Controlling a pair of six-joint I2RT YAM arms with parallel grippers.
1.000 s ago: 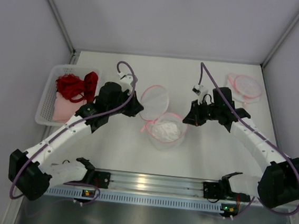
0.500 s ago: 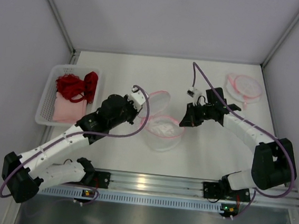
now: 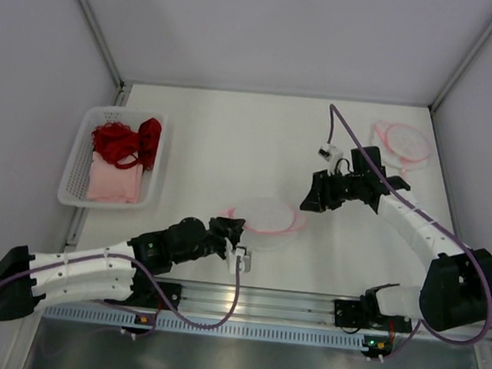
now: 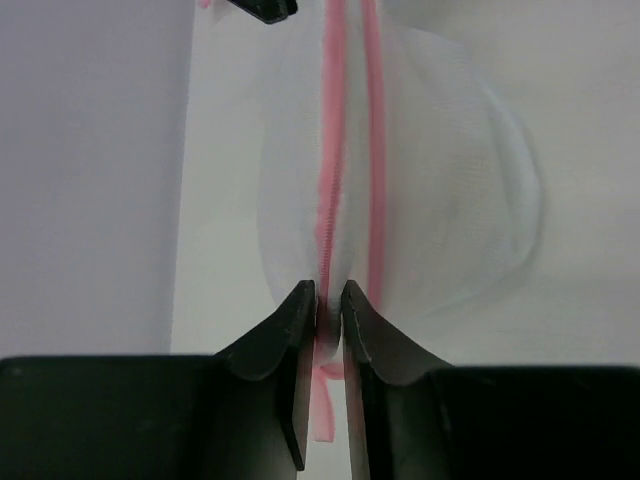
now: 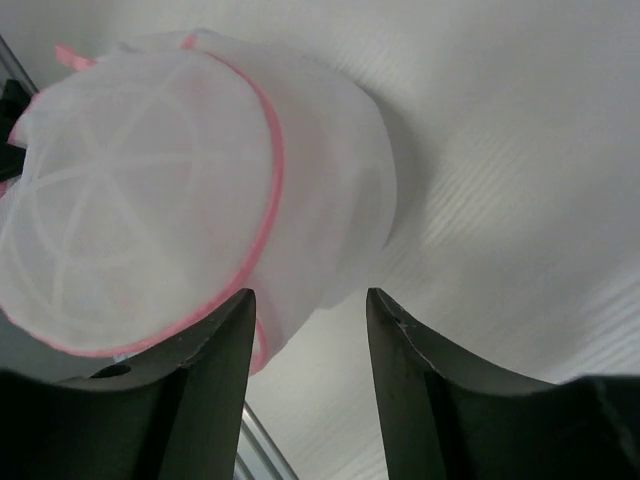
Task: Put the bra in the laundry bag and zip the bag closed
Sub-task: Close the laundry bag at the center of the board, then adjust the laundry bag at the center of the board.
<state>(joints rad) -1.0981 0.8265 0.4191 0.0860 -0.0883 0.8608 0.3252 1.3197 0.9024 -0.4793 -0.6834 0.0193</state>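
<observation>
Round mesh bag [image 3: 265, 217] lay on the white counter [image 3: 233, 140], near its front edge, with a hand on each side.
A white basket [image 3: 74, 164] with a red garment [image 3: 126, 141] sat well apart at the counter's left, and a second bag [image 3: 404, 143] lay in the far right corner. The right hand [image 5: 308, 297] hung just beside the bag's right edge, released, its fingers spread with nothing between them. The left hand [image 4: 330, 300] reached in low from the near left, clenched to a slit; it appeared to be pinching the end of the pink zip [image 4: 328, 180]. The bra could not be made out through the mesh.
</observation>
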